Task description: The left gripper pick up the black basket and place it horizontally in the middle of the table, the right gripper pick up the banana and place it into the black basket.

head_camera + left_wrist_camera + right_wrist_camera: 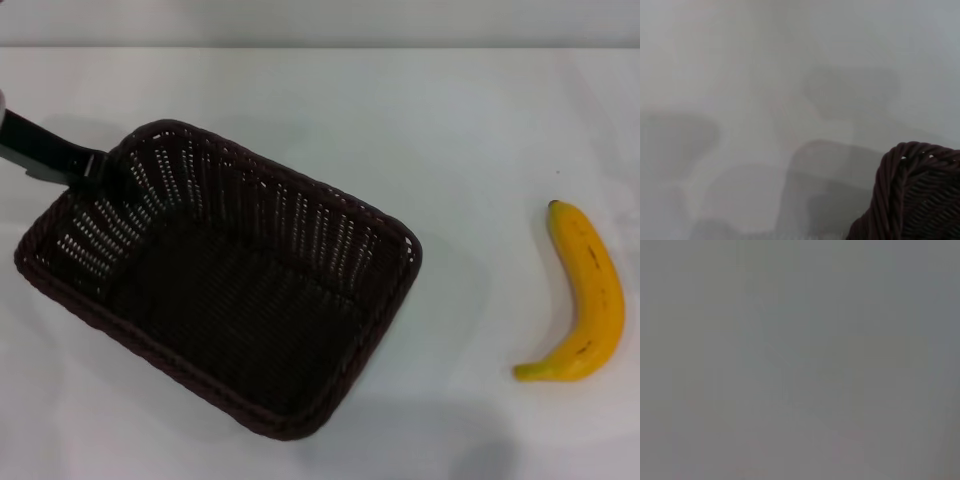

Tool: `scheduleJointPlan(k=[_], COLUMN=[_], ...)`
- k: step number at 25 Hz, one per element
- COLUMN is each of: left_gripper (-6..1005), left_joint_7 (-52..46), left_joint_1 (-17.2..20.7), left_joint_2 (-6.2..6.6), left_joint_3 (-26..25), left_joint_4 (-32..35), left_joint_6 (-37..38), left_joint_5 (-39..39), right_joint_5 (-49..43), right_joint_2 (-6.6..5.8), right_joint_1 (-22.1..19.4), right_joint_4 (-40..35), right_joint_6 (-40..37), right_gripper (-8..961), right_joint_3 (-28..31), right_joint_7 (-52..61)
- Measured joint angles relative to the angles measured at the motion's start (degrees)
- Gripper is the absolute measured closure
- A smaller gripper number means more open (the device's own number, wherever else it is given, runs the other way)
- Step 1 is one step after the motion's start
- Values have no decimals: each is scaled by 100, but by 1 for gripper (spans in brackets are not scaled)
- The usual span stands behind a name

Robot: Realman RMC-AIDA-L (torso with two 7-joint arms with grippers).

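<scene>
The large rectangular dark brown-black woven wicker basket (225,285) rests on the plain white flat counter (330,110), left of centre in the head view. It stands upright with its opening facing up and its interior empty. Its long axis runs diagonally, from the far left toward the near right, so the basket sits skewed relative to the counter edge. The braided rim and slatted sides are mostly visible.

The slim black left gripper (88,170) enters from the left edge of the head view and meets the basket at its far-left corner. Its tip lies at the rim, touching or overlapping the wicker there. How far the jaws are open, and whether they have hold of the rim, cannot be told from these views. In the left wrist view, a corner of the braided rim (912,195) appears close to the camera above the pale counter (765,75); no fingers appear there.

The single curved ripe yellow banana (583,296) lies flat on the counter at the right side, well apart from the basket. Its curve bows toward the right edge. One end points to the far side; the other end points toward the near left.

The right gripper is not in view. The right wrist view presents only a uniform grey field.
</scene>
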Motion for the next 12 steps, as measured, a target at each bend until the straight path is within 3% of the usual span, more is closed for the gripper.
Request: scheduleJointPlan(k=[6,12], left_gripper=[771,842], left_joint_7=[-32,-87], left_joint_1=[171,604], left_joint_2=[96,233], left_joint_3=[-108,-611], left_joint_4=[7,2], left_joint_6=[-215,-232], left_joint_5=[-417,-1123], right_joint_5=[-4,-8], right_joint_2=[8,11], right_joint_1=[2,2], right_joint_4=[5,9], right_joint_6=[8,12], right_gripper=[113,113], right_joint_3=[-10,-4], right_joint_7=[0,0])
